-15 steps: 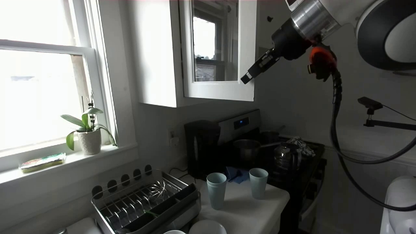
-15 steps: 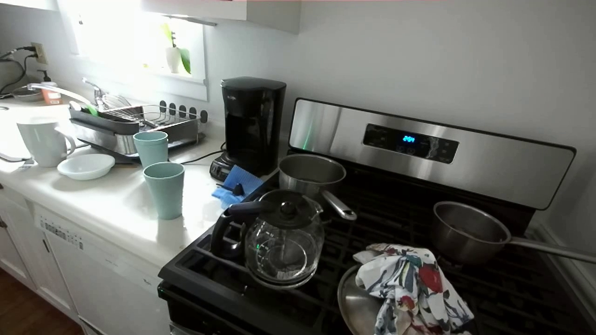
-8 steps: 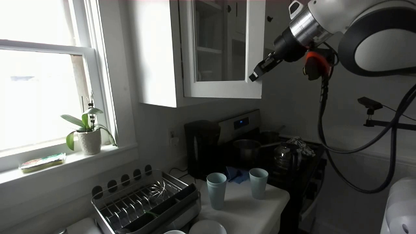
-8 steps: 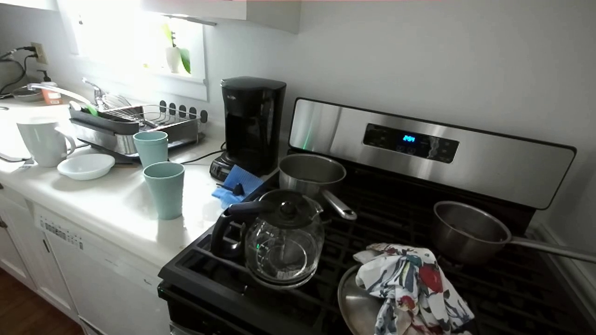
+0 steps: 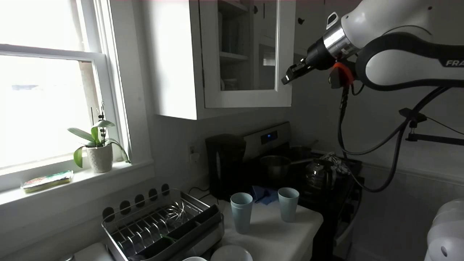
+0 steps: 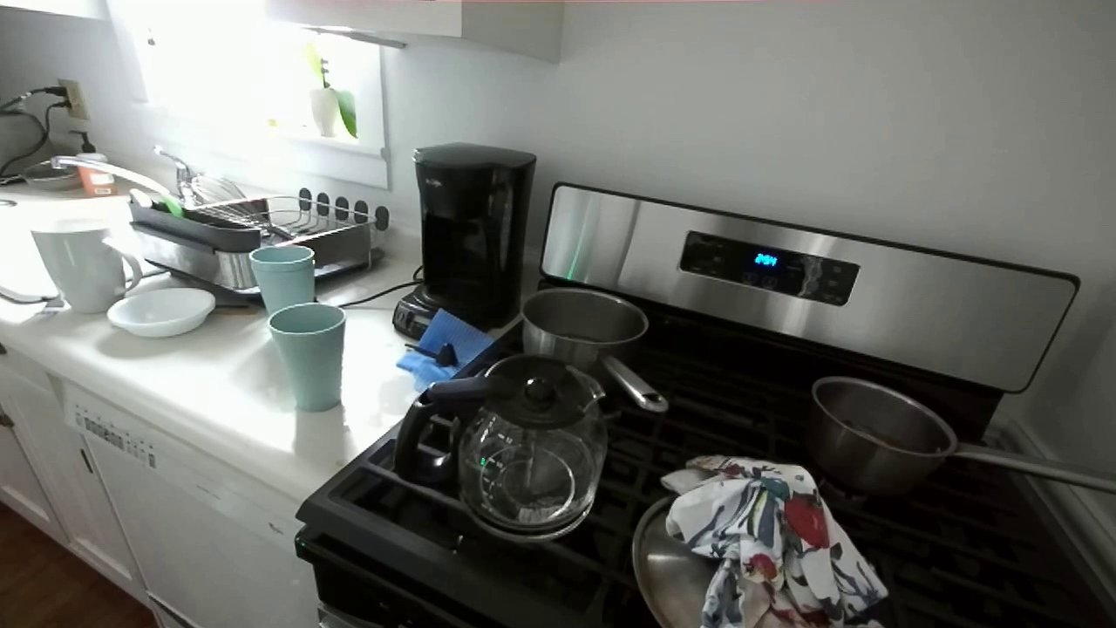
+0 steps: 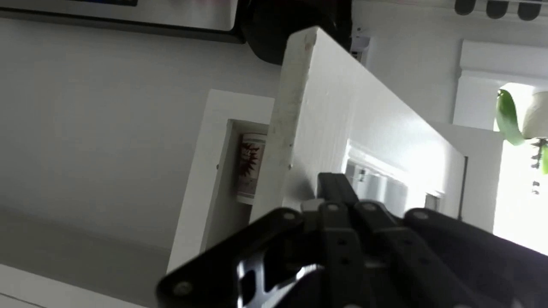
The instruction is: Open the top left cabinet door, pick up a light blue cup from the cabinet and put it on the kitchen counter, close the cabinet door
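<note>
The cabinet door (image 5: 250,99), white-framed with a glass pane, stands ajar from the white cabinet (image 5: 174,58). In the wrist view the door (image 7: 327,107) is angled out, with a gap to the cabinet frame (image 7: 203,154). My gripper (image 5: 286,79) is shut and empty. In the wrist view its fingertips (image 7: 335,179) are together at the door's outer face, seemingly touching it. Two pale blue cups stand upright on the white kitchen counter (image 5: 272,235): a left cup (image 5: 241,215) and a right cup (image 5: 289,206). Both exterior views show them; which is the lighter one I cannot tell.
A patterned mug (image 7: 250,167) sits inside the cabinet. Below are a dish rack (image 5: 203,232), a black coffee maker (image 6: 475,227), a glass carafe (image 6: 532,462), pots and a cloth (image 6: 776,532) on the stove. A white bowl (image 6: 161,312) and a mug (image 6: 78,266) stand on the counter.
The door has swung further toward the cabinet, and shelves show through its pane where a window reflection was. My shut gripper has moved with it, right and slightly up in an exterior view.
</note>
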### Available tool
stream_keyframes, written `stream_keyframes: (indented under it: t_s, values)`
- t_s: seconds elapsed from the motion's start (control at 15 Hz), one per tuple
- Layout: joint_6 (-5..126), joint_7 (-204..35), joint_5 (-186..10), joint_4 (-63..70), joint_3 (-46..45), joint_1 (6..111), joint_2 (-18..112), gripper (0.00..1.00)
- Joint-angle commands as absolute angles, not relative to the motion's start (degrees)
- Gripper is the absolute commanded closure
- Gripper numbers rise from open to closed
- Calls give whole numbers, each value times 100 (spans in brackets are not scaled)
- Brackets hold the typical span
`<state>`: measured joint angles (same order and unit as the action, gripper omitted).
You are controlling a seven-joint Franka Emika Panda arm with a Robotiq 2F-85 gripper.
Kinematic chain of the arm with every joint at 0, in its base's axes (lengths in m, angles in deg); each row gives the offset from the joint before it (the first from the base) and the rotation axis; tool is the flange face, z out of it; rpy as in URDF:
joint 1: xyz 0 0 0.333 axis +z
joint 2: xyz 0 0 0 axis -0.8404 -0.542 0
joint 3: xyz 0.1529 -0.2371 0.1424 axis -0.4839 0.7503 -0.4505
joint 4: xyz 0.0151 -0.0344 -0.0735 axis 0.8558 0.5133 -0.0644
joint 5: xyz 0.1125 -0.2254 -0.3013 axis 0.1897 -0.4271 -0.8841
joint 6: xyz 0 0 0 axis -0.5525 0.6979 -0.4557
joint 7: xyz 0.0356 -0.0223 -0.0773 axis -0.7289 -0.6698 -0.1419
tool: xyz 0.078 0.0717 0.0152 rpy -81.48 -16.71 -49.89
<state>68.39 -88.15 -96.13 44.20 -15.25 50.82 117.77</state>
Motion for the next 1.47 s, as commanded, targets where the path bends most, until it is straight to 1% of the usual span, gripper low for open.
stream_keyframes:
  t_s: [0.0, 0.07, 0.13, 0.27, 0.53, 0.67, 0.93, 1.13, 1.4]
  values:
    - [7399, -8804, -9638, 4367, -1204, 4902, 11420, 100]
    - [7473, -8662, -9551, 4337, -1039, 5030, 11297, 100]
    - [7225, -8767, -9587, 4399, -1234, 4968, 11515, 99]
    - [7373, -8700, -9571, 4391, -1080, 4965, 11361, 99]
    - [7413, -8690, -9568, 4382, -1063, 4975, 11304, 100]
    - [7489, -8814, -9677, 4277, -1102, 4702, 11124, 100]
    - [7665, -8756, -9597, 4012, -976, 4649, 10653, 100]
    - [8193, -8635, -9531, 3805, -853, 4782, 10190, 100]
    - [9017, -8693, -9489, 3427, -793, 4678, 9490, 100]
